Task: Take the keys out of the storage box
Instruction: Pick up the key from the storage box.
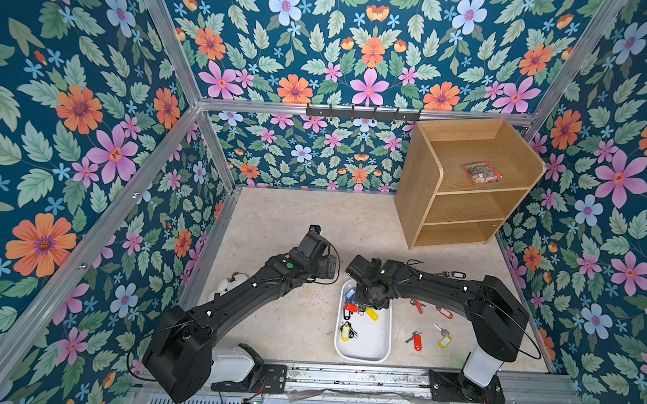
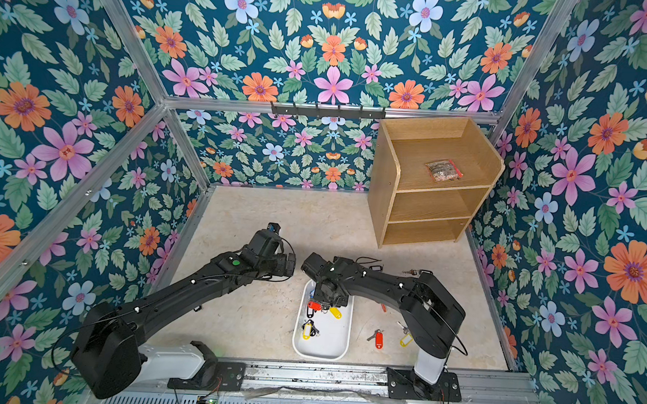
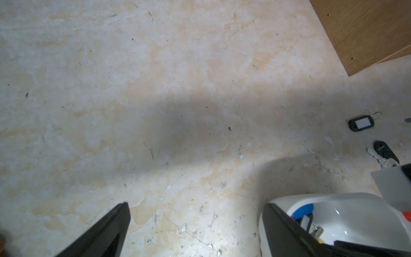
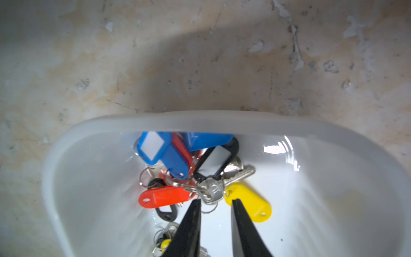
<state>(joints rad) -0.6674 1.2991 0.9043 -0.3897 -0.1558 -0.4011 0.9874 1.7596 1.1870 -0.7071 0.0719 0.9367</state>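
Storage box [image 1: 361, 359] sits on the tabletop [image 1: 294, 216] near the front rail, between the two arm bases, with its long side running away from them. Keys [image 4: 211, 191] are in it: one tangled bunch at the far end has blue, red, black and yellow tags mixed with silver blades and rings. A smaller yellow-tagged bunch [image 1: 345, 332] lies mid-box. The near end of the box is bare white.

Right hand [image 4: 214, 201] is down inside the box at the far end. Its fingers are narrowed to a slim gap, with the tips at the edge of the big bunch, between the red tag [image 4: 164, 197] and the yellow tag [image 4: 246, 201], right by a silver key head. Can't tell if anything is actually pinched.

Left hand [image 3: 196, 204] is released, fingers spread wide with nothing between them. It hangs above bare tabletop just beside the box's far corner.

Loose keys [image 1: 417, 341] lie out on the tabletop to the right of the box, with red and yellow tags. A black-tagged key [image 1: 457, 274] lies further back.

Wooden shelf unit [image 1: 463, 187] stands back right, with a clear packet [image 1: 481, 172] on its top shelf.
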